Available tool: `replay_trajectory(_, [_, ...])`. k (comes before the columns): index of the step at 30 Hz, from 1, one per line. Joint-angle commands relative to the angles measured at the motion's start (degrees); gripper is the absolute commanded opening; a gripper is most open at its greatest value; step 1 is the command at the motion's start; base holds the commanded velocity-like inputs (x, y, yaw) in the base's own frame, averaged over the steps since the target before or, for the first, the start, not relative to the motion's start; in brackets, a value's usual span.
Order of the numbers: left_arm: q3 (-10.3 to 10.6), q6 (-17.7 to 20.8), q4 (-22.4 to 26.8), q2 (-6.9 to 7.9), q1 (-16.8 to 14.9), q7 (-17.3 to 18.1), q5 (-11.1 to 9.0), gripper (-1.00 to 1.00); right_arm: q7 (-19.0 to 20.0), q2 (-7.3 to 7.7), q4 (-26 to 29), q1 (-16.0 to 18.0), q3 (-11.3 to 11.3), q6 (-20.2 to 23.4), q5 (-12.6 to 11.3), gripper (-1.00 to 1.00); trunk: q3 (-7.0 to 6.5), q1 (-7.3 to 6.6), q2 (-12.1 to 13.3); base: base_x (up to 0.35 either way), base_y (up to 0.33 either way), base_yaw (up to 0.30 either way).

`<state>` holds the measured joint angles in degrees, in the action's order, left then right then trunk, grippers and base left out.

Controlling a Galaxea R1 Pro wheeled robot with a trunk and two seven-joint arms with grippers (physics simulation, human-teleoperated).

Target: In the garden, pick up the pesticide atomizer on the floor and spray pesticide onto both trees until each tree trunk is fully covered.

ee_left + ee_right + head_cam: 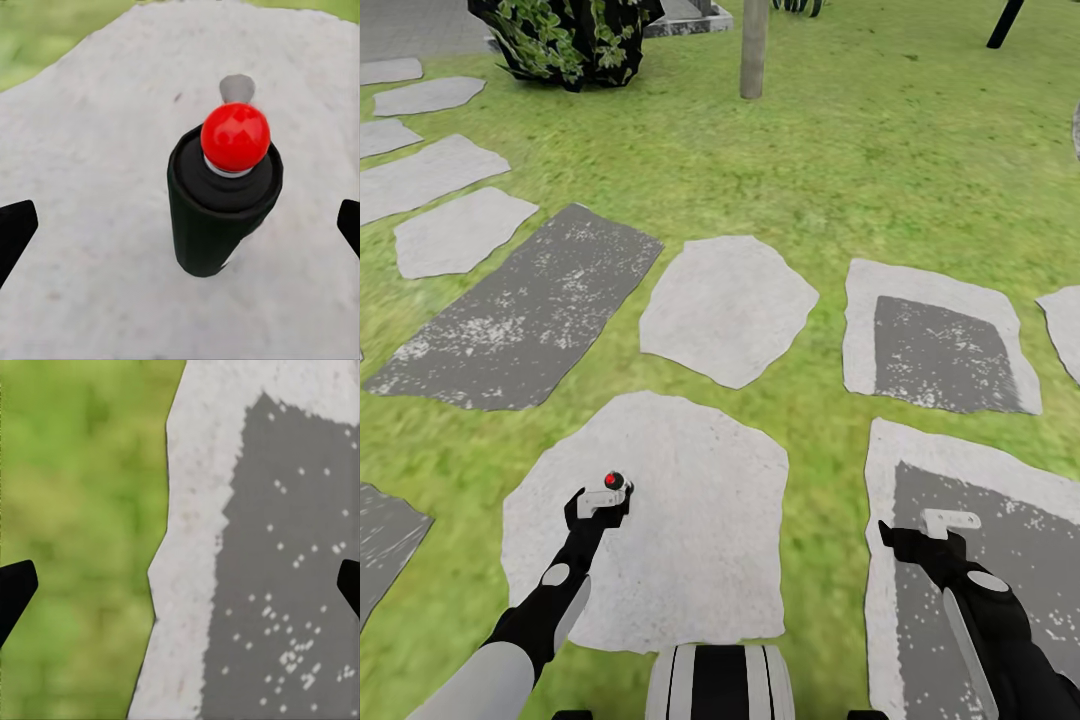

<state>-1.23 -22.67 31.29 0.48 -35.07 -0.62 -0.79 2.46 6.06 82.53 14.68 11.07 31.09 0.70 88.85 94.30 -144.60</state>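
Site: garden lawn [880, 150] set with pale stepping stones, some carrying dark speckled patches.
Pesticide atomizer [221, 199]: a small black cylinder with a red ball top and a thin metal collar beneath it. It sits between the left fingers, over the large pale slab [690, 520], near that slab's left edge. In the head view it shows as a red dot at the left gripper's tip [615, 481].
Contact: whether the atomizer rests on the slab or is lifted cannot be told.
Left gripper [180, 225]: fingers spread wide, dark tips at both margins of the wrist view, well apart from the can. Nothing held.
Right gripper [180, 585]: fingers likewise wide apart and empty, hovering over the edge where grass meets a grey-patched slab [980, 560].
Handling, judged: rigid, light and smooth-sided, so likely to slip or tip if nudged on one side. The ball top looks a poor hold.
Where to grip, judged: across the black body at mid-height, both fingers closing evenly, leaving the red top free.
Tree trunk [754, 45]: one pale straight trunk at the lawn's far side, well apart from the robot.
Task stage, judged: pick-up not yet secured.
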Motion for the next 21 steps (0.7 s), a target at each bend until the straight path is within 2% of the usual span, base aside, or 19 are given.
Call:
replay_trajectory(1, [0.00,0.00,0.00,-0.02,0.00,0.00,0.00,1.00,0.00,0.00,0.00,0.00,0.01,0.01,0.00,1.00,0.00,0.00,0.00,0.021,0.000,0.000])
replay_trajectory(21, [0.01,0.00,0.00,-0.04,0.00,0.00,0.00,1.00,0.00,0.00,0.00,0.00,0.07,0.01,0.00,1.00,0.00,0.00,0.00,0.038,-0.025,0.000])
